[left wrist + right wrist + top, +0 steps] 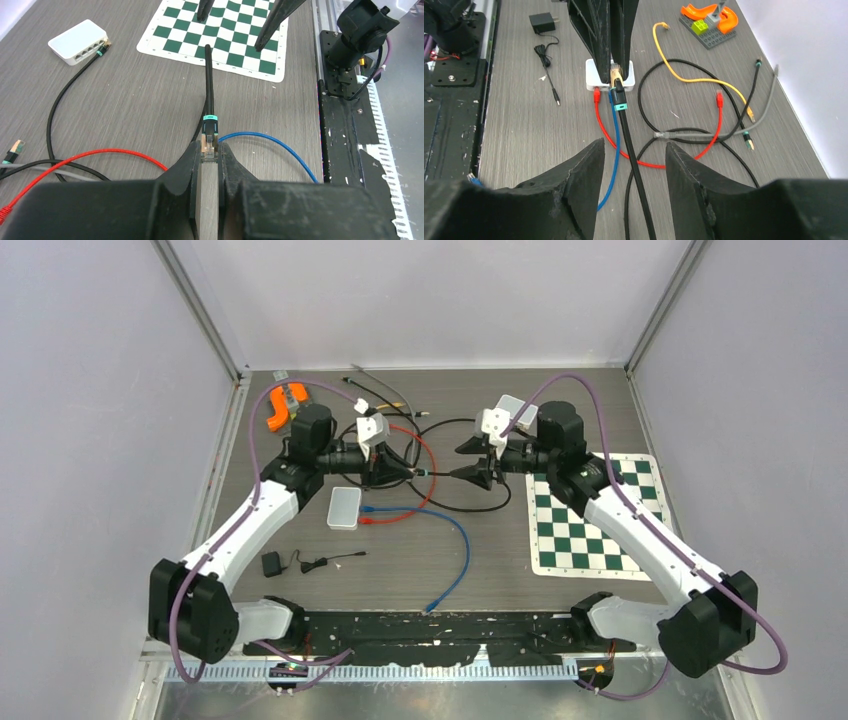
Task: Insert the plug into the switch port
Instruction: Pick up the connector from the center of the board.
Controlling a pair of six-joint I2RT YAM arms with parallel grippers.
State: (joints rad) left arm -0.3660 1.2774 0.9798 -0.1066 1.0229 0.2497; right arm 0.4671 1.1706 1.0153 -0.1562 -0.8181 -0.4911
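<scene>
**Plug in hand, not yet at a port**

Step, as we judge it: the plug is carried above the desk, and insertion has not begun.

Two white boxes could be the target. The left switch lies flat beside the left arm, with red and blue cable ends just beside its edge. We cannot tell whether either is seated. The right switch sits on the far side by the chessboard mat. Its row of ports is visible, and one already takes a black lead.

Next move, in our view: choose the free port, square the plug's nose to it with the latch the right way up, then push straight in. Slack in the cable could pull the plug off line.

Left tool: clenched on the plug. The clear body is pinched between both fingers, and the teal boot sticks out ahead of them.

The black cable runs from the boot toward the right arm.

Right tool: released. Its jaws stand apart on either side of the black cable, with a gap on each side, and it grasps nothing.
</scene>
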